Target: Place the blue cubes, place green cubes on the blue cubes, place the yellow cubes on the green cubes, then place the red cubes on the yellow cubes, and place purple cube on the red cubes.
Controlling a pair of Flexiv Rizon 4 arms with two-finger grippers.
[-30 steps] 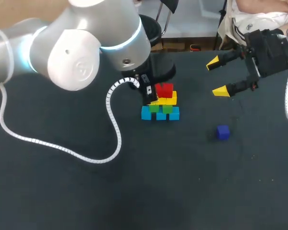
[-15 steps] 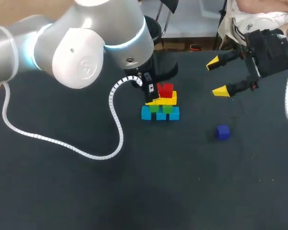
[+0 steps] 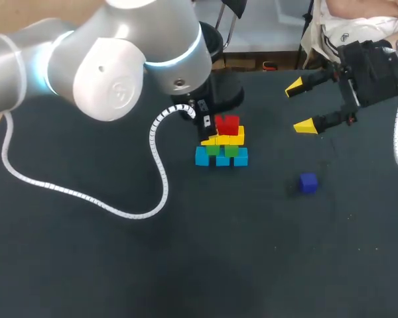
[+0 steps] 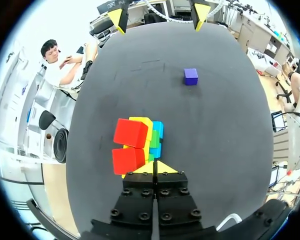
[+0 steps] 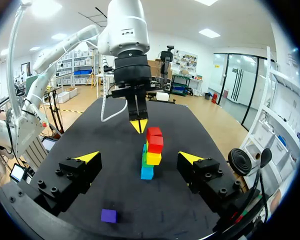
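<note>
Two red plastic cubes point(image 3: 227, 124) top the blue-green-yellow cube stack point(image 3: 222, 154) in head view. The left gripper point(image 3: 206, 130) sits just beside it, nudged slightly since a second ago. The right gripper point(image 3: 304, 106) is spread wide and unmoved, and the small purple plastic cube point(image 3: 308, 183) lies well apart. Left wrist: fingers pinched together, empty, by the stack. Right wrist: own fingers wide, nothing held.

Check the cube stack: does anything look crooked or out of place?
Yes. In the right wrist view, the yellow cubes and red cubes sit offset sideways on the green cubes, overhanging one side. The two reds also look misaligned with each other.
</note>
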